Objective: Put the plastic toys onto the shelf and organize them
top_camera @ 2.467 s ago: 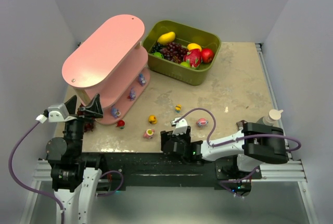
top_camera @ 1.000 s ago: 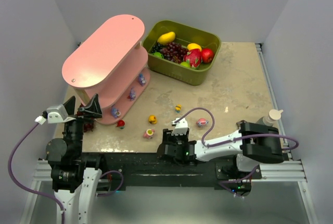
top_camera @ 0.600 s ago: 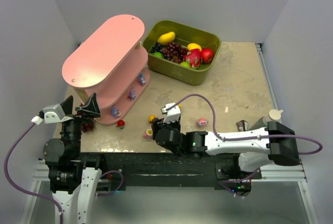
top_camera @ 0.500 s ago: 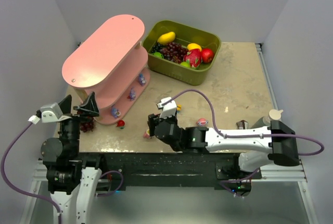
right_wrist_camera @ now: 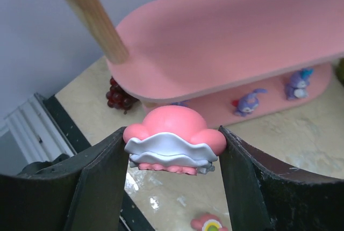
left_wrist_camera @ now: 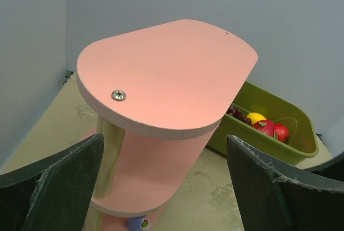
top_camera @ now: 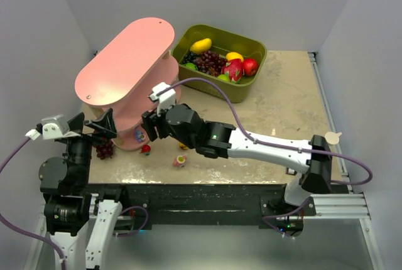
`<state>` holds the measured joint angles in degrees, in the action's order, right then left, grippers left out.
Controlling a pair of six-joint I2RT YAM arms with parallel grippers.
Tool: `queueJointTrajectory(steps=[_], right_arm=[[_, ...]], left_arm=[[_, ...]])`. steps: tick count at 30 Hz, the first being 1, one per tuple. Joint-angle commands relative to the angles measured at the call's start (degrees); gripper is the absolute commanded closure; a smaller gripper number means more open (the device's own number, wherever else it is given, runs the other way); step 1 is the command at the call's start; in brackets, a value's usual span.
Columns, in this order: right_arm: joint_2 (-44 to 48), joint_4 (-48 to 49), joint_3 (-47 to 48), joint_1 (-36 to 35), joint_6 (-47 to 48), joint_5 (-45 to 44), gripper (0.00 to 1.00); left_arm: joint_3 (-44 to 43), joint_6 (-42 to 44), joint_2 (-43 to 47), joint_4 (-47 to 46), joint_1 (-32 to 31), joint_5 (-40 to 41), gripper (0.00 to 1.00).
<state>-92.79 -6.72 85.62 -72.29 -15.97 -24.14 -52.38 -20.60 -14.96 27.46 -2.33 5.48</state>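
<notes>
Holding pink toy (right_wrist_camera: 173, 134) clamped in right gripper (right_wrist_camera: 172, 153), shelf (right_wrist_camera: 242, 53) middle board just ahead, likely lined up for placing, with left gripper (left_wrist_camera: 166, 188) spread, empty, facing shelf end.

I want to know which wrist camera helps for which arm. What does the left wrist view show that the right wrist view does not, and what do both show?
Only the left wrist view: the top board from above with its screw, the fruit in the olive bin, and the open, empty left end effector.
Only the right wrist view: the right end effector shut on a pink toy, and the grape bunch on the table.
Both: the pink shelf with a wooden post, and purple toys at its lowest tier.
</notes>
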Motion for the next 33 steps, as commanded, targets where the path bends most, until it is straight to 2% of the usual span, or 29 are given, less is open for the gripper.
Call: queueJointTrajectory(steps=[1,5,15,33], right_arm=[[-5.81,-1.54,8.75,0.48,5.68,7.26,0.48],[-10.65,-1.98,13.6,0.75,6.56,10.16,0.48],[-18.73,-3.47,21.07,1.1,7.09,10.43,0.48],[-25.94,-7.16,28.72,1.63,3.58,4.11,0.48]], left_arm=[[-4.39,-0.41,-1.56,3.73,0.22,-0.91,0.0],[-6.42,-0.32,-1.83,5.23,0.22,-0.2,0.0],[-8.71,0.12,-2.44,7.17,0.22,-0.11,0.0],[-8.79,0.56,-1.91,7.25,0.22,1.29,0.0]])
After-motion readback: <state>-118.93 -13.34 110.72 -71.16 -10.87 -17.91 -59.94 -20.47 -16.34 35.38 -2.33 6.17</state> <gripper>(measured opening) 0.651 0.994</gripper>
